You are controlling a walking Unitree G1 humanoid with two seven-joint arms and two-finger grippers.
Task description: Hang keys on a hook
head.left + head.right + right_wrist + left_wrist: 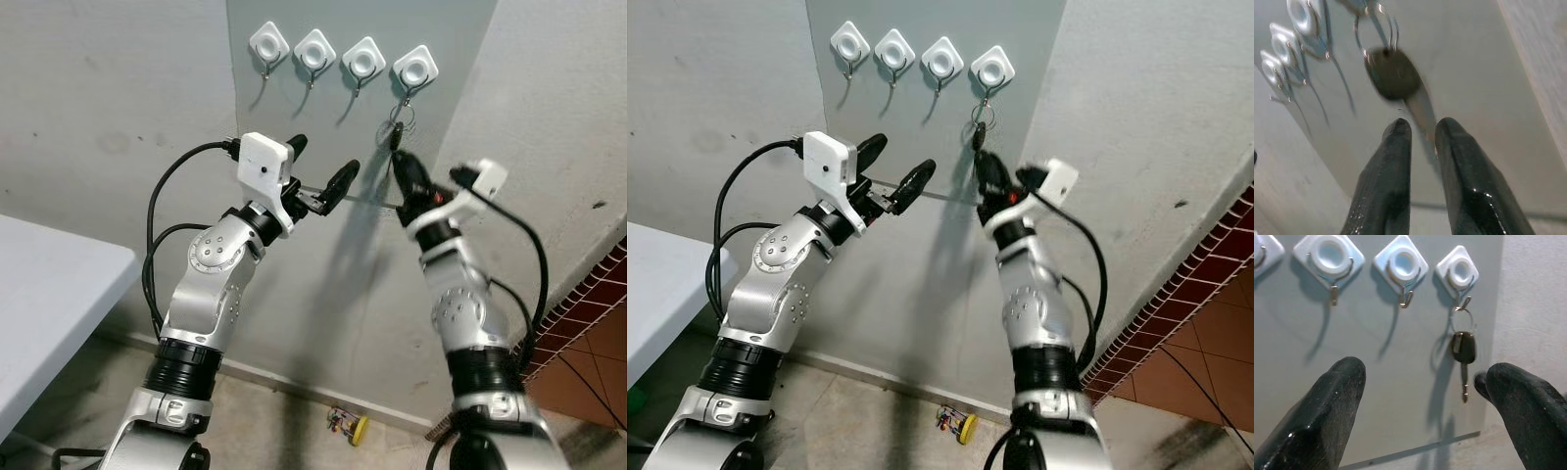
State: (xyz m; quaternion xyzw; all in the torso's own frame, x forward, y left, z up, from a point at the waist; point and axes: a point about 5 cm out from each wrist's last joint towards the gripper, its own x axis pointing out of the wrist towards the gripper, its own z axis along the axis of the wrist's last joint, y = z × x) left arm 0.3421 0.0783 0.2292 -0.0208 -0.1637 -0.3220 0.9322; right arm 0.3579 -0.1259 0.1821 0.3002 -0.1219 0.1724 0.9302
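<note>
Hanging of the key looked done: it dangled by its ring from the rightmost of 4 hooks at the top of the frame.
Right gripper sat just under the key's blade, fingers nearly together with a narrow gap, holding nothing. Left gripper, centre frame, was spread wide and empty. Risk: a right gripper withdrawal grazing the blade could swing the ring off its shallow hook.
</note>
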